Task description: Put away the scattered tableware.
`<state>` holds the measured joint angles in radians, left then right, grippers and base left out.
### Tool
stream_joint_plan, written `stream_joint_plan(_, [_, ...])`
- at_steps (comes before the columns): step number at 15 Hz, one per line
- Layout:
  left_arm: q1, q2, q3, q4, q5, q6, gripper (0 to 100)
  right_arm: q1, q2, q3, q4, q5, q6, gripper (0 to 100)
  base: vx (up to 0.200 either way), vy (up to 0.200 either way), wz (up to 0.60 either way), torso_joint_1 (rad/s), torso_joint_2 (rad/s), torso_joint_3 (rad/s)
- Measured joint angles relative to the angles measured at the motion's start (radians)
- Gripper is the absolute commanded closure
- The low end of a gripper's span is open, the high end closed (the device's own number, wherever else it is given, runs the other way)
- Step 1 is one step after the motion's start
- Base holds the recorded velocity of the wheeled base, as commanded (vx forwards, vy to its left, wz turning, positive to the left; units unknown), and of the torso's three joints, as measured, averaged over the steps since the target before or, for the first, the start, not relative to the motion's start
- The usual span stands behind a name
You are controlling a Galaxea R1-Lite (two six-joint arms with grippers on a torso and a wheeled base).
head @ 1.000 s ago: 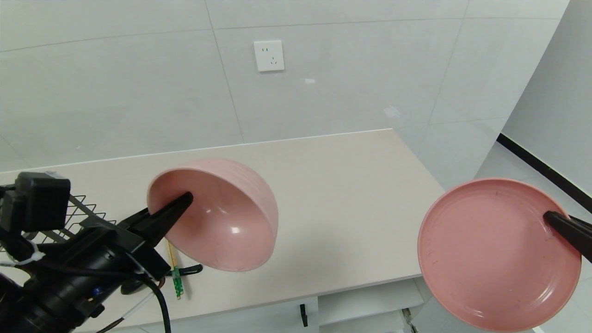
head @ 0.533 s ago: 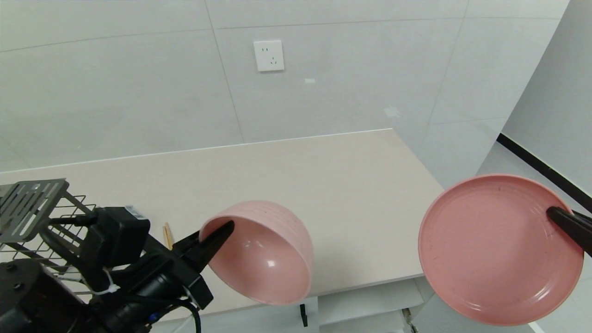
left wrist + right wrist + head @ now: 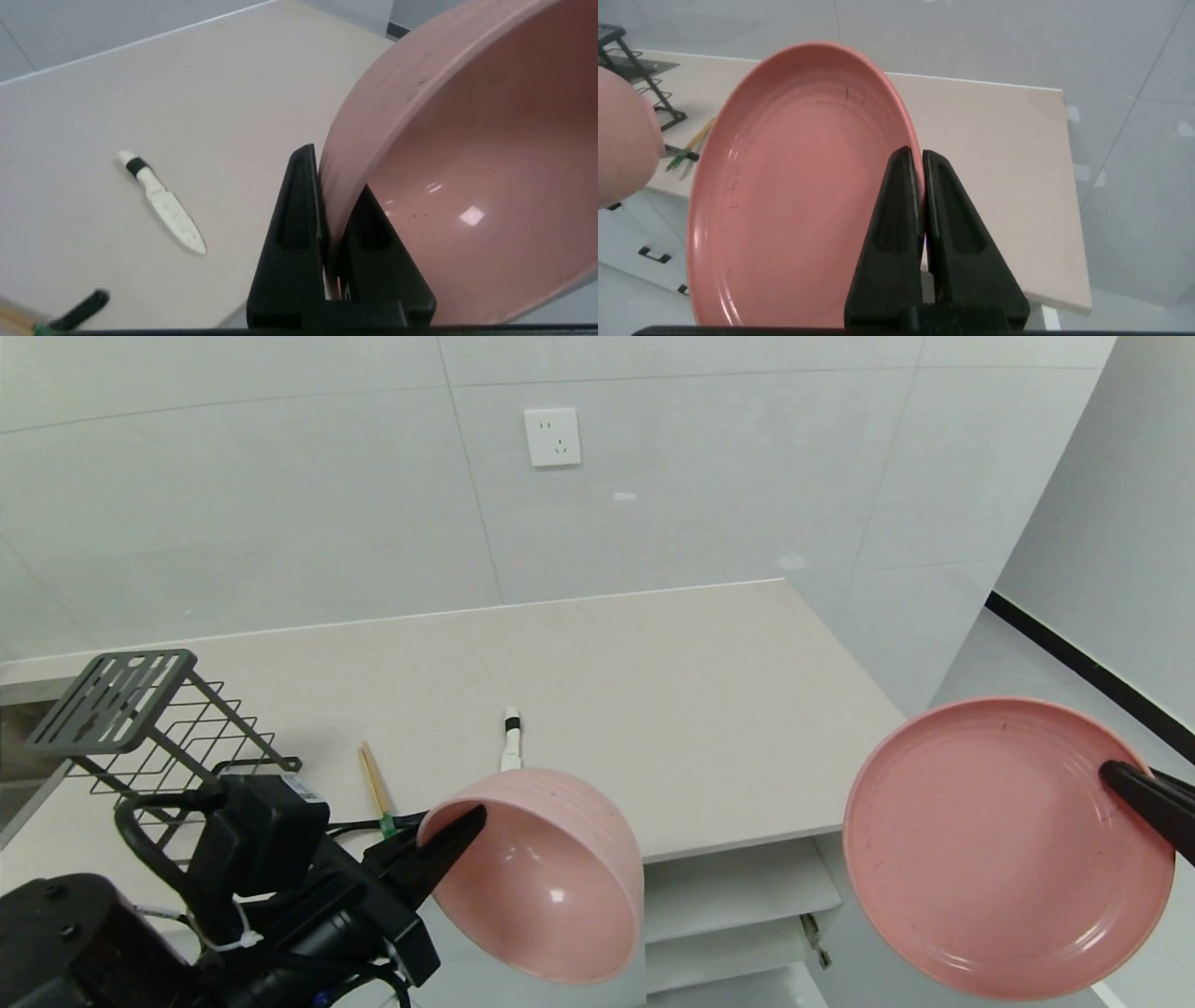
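Holding both dishes steady matters most here, I judge, since they hang at or past the front edge of the counter (image 3: 700, 709). The plate (image 3: 999, 849) stands tilted off the counter's right end, with the right gripper (image 3: 1116, 775) clamped on its rim. Swinging it slowly should stop it pivoting in that thin pinch. The bowl (image 3: 551, 887), tipped on its side, is pinched at the rim by the left gripper (image 3: 471, 817). The wire rack (image 3: 140, 709) at the counter's left end looks the likely goal. A knife (image 3: 510, 742) and chopsticks (image 3: 373, 784) lie on the counter. No writing is readable.
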<state>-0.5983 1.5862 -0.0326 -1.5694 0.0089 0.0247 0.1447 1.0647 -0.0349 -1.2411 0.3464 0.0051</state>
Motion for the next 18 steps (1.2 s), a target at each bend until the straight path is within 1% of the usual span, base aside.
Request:
stream_joint_plan(3, [-0.004,-0.016,0.027,0.000,-0.001,0.000,100,-0.001,0.007,0.026,0.001,0.000,-0.030,100,0.000,0.000,0.00,0.000,0.00,0.000])
stream_joint_plan(7, [-0.006,-0.035,0.033,-0.001,0.000,-0.001,100,-0.001,0.017,0.030,0.006,-0.001,-0.028,100,0.000,0.000,0.00,-0.023,0.05,0.024])
stream_joint_plan(16, [-0.006,-0.039,0.032,-0.002,0.003,-0.009,100,-0.001,0.031,0.032,0.008,0.000,-0.026,100,0.000,0.000,0.00,-0.155,0.32,0.157])
stream_joint_plan(18, [-0.006,-0.042,0.033,0.000,0.003,-0.014,100,-0.001,0.032,0.033,0.010,0.000,-0.026,100,0.000,0.000,0.00,-0.229,0.45,0.224])
